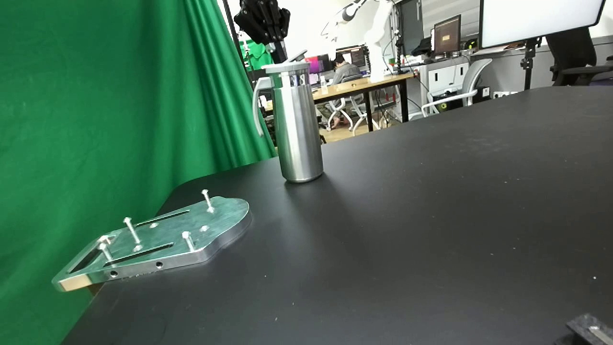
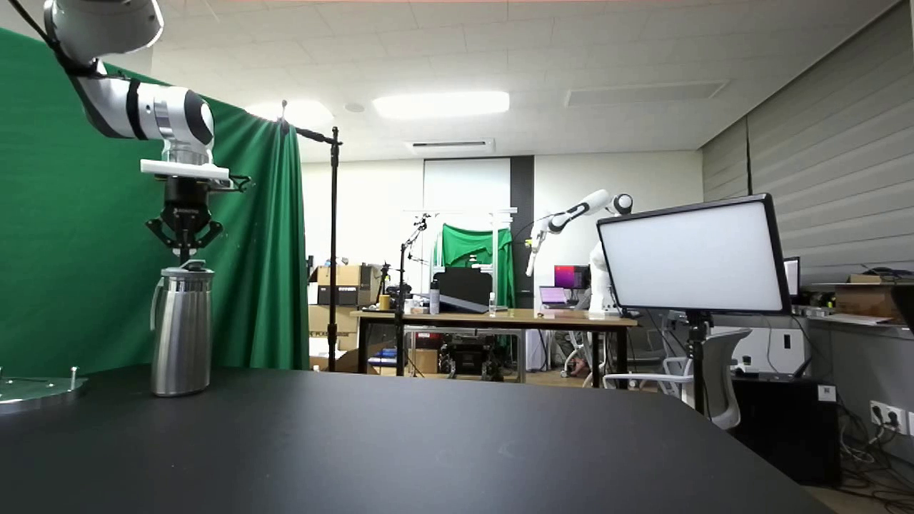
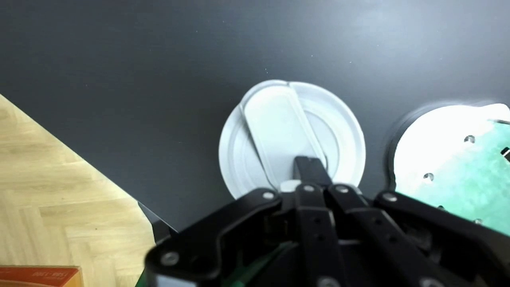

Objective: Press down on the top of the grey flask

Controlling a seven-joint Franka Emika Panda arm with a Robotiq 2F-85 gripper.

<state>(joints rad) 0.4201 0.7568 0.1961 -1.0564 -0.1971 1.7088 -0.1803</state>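
The grey flask [image 1: 299,129] stands upright on the dark table, a tall shiny metal cylinder with a grey handle. It also shows in an exterior view [image 2: 183,335]. In the wrist view I look down on its round pale cap [image 3: 235,147], with a long flat lever [image 3: 277,127] across it. In an exterior view one end of the lever is tilted up. My gripper [image 3: 310,165] is shut, with nothing between its fingers. It points straight down in both exterior views [image 1: 278,52] [image 2: 184,255]. Its tips are over the lever's end, at or just above it; contact is unclear.
A flat green-tinted metal board [image 1: 191,230] with several upright pegs lies near the flask at the table edge. It also shows in the wrist view [image 3: 458,159]. A green curtain [image 2: 264,307] hangs behind. The table edge is close to the flask.
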